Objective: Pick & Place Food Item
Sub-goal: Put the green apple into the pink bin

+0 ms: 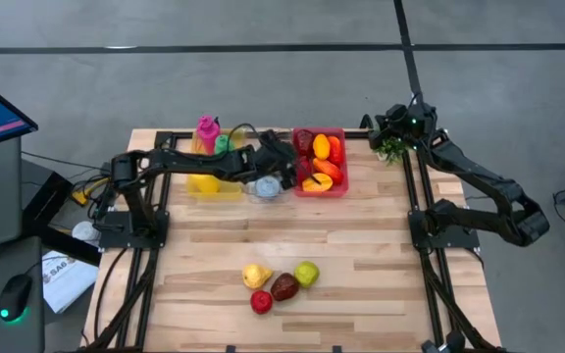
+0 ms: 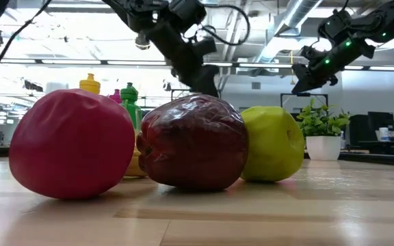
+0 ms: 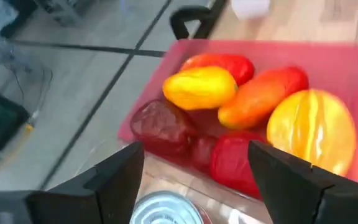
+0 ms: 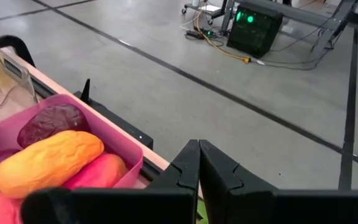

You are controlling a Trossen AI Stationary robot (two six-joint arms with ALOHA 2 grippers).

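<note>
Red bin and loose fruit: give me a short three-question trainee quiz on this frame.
1. True or false: the left hand hangs open beside the red bin.
2. How many food items lie loose on the near part of the table? A) two B) four C) six
3. Fill in: the right hand is ____ and holds nothing.

Key: 1 true. 2 B: yellow fruit, dark red apple, green apple, red fruit. 3 shut.

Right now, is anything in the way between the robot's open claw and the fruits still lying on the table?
Nothing visible. The left gripper hangs open beside the red bin, and bare table lies between it and the four fruits near the front edge.
</note>
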